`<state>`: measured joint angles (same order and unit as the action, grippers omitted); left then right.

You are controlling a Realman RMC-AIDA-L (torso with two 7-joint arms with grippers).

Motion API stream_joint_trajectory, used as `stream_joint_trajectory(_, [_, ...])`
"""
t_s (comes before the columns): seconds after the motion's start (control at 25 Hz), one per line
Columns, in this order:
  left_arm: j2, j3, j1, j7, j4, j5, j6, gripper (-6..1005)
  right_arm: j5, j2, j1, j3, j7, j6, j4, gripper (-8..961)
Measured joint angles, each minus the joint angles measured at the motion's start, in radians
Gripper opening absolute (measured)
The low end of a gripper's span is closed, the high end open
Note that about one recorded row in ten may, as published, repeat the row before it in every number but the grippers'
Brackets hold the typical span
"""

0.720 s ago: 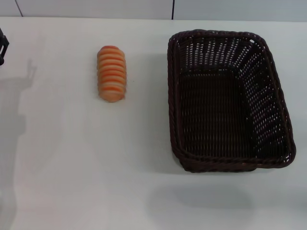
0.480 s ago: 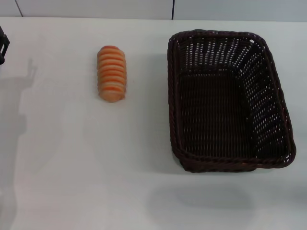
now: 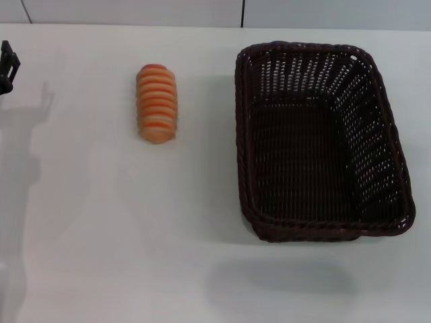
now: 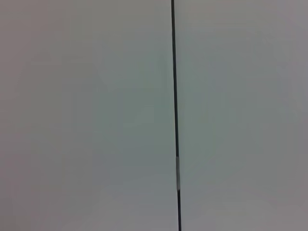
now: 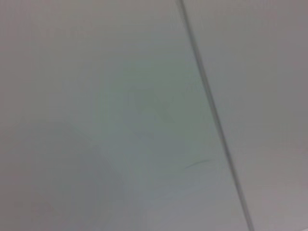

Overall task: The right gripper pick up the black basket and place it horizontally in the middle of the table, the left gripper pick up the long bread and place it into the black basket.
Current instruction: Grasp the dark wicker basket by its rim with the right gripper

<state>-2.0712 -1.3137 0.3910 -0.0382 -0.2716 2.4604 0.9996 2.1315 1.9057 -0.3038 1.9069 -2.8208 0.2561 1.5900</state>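
Note:
The black basket (image 3: 322,140) stands empty on the right half of the white table (image 3: 101,222), its long side running away from me. The long bread (image 3: 156,102), striped orange and cream, lies on the table to the left of the basket, well apart from it. A small part of my left gripper (image 3: 7,65) shows as a black piece at the far left edge of the head view, far left of the bread and holding nothing that I can see. My right gripper is out of view. Both wrist views show neither basket nor bread.
The table's far edge meets a pale wall with a dark seam (image 3: 242,13). The wrist views show only a plain grey surface crossed by a thin dark seam line (image 4: 174,96) (image 5: 211,115). A faint shadow (image 3: 283,277) lies on the table in front of the basket.
The black piece of the left gripper has come slightly further into the head view from the left edge. Basket and bread have not moved.

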Motion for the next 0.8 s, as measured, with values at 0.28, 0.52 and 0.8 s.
stream_joint_trajectory(0.28, [0.001, -0.008, 0.020, 0.006, 0.002, 0.000, -0.011, 836, 0.132, 0.169, 0.145, -0.439, 0.058, -0.985, 0.162, 777])
stream_joint_trajectory(0.52, [0.000, -0.007, 0.035, 0.004, 0.001, 0.000, -0.029, 835, 0.137, 0.168, 0.261, -0.451, 0.073, -1.157, 0.098, 753])
stream_joint_trajectory(0.8, [0.000, -0.007, 0.038, 0.007, 0.001, 0.000, -0.034, 833, 0.134, 0.168, 0.302, -0.454, 0.081, -1.140, 0.043, 725])
